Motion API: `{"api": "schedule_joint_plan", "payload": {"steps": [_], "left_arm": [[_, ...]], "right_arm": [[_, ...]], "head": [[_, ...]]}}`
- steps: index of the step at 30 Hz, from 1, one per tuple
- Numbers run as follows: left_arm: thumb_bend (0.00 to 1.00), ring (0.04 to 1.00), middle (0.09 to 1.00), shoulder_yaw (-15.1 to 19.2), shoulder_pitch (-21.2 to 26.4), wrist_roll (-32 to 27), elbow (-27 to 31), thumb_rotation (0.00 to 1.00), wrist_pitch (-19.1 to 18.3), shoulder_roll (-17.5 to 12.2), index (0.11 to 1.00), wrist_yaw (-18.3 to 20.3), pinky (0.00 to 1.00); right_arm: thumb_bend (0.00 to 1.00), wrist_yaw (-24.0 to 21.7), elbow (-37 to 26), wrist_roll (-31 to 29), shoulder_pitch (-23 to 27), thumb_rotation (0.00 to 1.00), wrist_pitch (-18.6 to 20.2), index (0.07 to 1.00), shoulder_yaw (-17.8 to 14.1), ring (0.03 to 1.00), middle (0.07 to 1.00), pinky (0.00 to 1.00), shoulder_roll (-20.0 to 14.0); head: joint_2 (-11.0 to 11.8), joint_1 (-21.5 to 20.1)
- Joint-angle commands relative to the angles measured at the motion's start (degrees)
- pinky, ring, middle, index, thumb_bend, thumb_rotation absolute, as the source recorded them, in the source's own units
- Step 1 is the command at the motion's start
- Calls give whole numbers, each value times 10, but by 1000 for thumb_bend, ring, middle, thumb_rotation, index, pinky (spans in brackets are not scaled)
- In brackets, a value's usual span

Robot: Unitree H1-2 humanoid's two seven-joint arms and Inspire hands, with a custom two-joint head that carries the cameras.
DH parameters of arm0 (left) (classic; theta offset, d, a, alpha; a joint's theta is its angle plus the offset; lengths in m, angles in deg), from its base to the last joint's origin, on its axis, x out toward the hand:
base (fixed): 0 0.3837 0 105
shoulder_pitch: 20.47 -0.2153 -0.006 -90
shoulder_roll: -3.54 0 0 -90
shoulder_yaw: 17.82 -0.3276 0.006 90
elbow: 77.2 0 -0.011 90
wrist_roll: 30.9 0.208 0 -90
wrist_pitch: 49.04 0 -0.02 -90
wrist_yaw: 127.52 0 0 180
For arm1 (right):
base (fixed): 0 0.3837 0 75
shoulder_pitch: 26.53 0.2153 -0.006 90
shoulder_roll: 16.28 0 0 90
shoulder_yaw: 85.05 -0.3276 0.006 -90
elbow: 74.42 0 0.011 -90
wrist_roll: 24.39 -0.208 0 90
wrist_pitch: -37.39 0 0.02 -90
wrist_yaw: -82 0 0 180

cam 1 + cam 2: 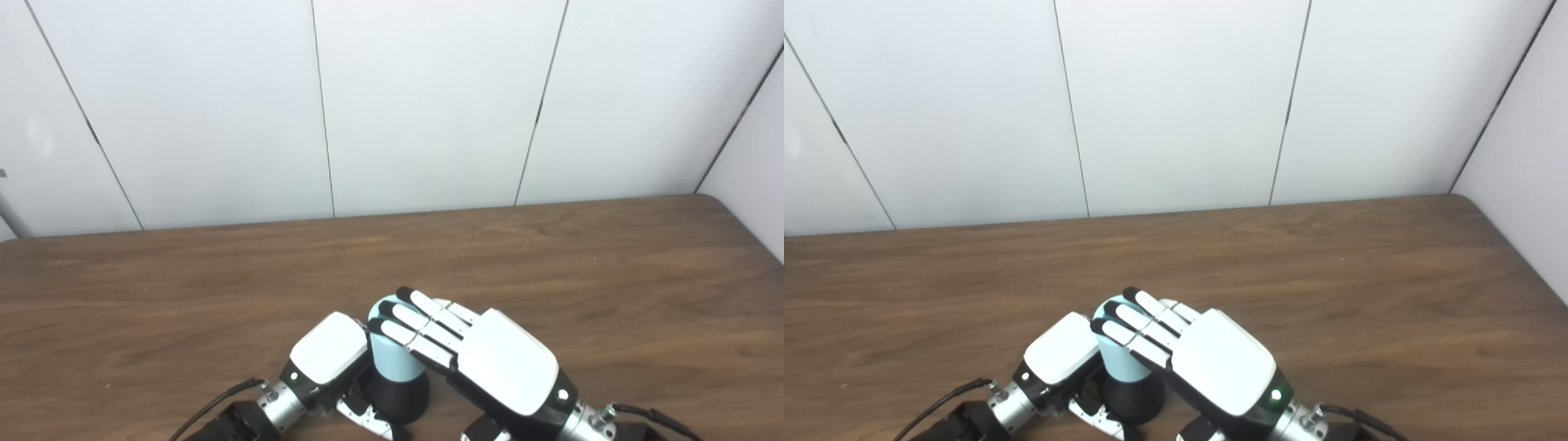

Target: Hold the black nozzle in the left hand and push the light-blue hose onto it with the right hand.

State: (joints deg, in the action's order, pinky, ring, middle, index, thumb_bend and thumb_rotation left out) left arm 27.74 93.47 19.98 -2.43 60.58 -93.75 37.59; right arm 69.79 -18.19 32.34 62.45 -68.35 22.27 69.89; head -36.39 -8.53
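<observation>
While both hands meet at the near edge of the wooden table (551,257), the black nozzle (401,395) stands upright between them, wide at its base, and the light-blue hose (392,355) sits on top of it as a short upright tube. The left hand (327,352) is at the left side of the nozzle and the hose, its white back turned up; its fingers go down around the black base, so it seems to be closed on the nozzle, though most of the grip is hidden. The right hand (490,361) comes from the right and lies over the hose, with its fingers (407,318) stretched and close together across the top of the tube, touching it. I cannot tell if the thumb presses the hose from below. Behind the table there are white wall panels (429,104).
</observation>
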Motion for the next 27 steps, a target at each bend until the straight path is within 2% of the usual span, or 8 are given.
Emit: {"api": "schedule_joint_plan", "payload": {"steps": [1, 7, 14, 17, 27], "left_arm": [[513, 301, 401, -49, -50, 45, -36, 0, 9, -16, 512, 94, 285], [514, 265, 388, -46, -54, 39, -38, 0, 12, -15, 503, 85, 252], [514, 301, 400, -48, -52, 41, -35, 0, 10, -17, 513, 94, 284], [514, 281, 394, -47, -53, 44, -39, 0, 15, -16, 507, 79, 268], [513, 276, 393, -46, -54, 39, -33, 0, 11, -17, 509, 91, 260]], "right_arm": [[811, -52, 36, 11, -24, 859, -6, 844, 19, 918, 907, 823, -20], [797, -70, 34, 22, -25, 922, 5, 870, 27, 932, 929, 835, -28], [804, -77, 33, 16, -23, 887, 16, 849, 31, 908, 906, 821, -31], [801, -79, 32, 16, -23, 892, 20, 851, 34, 910, 908, 827, -32], [798, -75, 33, 14, -23, 905, 19, 841, 38, 903, 903, 831, -34]], "head": [[0, -1], [-2, 0], [-2, -1], [-2, 0], [-3, 0]]}}
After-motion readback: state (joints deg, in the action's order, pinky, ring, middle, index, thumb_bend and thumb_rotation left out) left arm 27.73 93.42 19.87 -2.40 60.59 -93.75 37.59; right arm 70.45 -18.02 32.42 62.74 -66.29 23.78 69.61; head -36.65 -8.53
